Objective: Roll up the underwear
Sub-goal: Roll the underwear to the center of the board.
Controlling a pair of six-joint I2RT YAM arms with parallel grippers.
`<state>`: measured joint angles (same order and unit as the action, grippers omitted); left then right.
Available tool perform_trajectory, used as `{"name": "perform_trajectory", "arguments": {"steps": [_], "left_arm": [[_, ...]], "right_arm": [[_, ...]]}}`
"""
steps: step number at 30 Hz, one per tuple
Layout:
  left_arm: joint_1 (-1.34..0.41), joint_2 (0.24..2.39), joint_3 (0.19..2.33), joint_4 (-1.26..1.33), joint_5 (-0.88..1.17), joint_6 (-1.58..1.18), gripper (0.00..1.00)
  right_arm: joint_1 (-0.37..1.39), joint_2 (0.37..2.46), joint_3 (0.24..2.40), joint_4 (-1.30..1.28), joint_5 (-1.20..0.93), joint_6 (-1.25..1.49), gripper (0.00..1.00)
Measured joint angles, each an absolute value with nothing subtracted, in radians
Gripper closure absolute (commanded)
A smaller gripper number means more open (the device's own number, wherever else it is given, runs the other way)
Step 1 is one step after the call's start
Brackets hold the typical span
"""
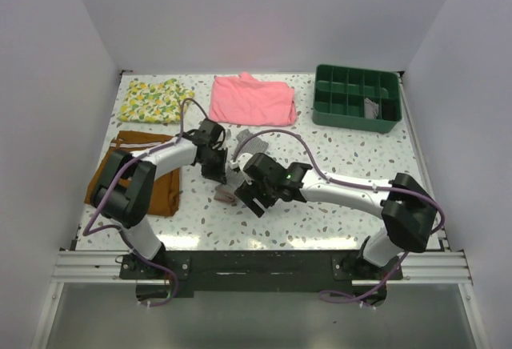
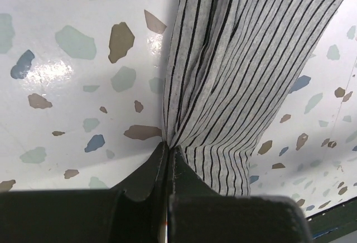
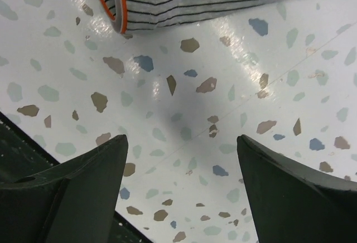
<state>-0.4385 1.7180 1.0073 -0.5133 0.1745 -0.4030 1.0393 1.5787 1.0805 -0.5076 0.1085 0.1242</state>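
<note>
The underwear point(image 1: 234, 174) is grey knit with thin black stripes, lying bunched on the speckled table between the two grippers. My left gripper point(image 1: 214, 162) is shut on a pinched fold of it; in the left wrist view the fabric point(image 2: 240, 76) fans out from the closed fingertips point(image 2: 168, 148). My right gripper point(image 1: 250, 195) is open and empty just right of the garment. In the right wrist view its wide-apart fingers point(image 3: 95, 176) hang over bare table, and the underwear's orange-edged waistband point(image 3: 114, 3) lies ahead at the top.
Rust-brown shorts point(image 1: 160, 185) lie at the left under the left arm. A yellow floral cloth point(image 1: 154, 99) and a pink folded garment point(image 1: 252, 99) lie at the back. A green divided tray point(image 1: 356, 97) stands at the back right.
</note>
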Motion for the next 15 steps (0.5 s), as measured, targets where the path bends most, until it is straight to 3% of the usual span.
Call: {"name": "perform_trajectory", "arguments": {"steps": [15], "left_arm": [[-0.419,1.724,0.968,-0.45,0.323,-0.384,1.0]], "right_arm": [[1.151,1.677,1.157,-0.369,0.142,-0.022,0.16]]}}
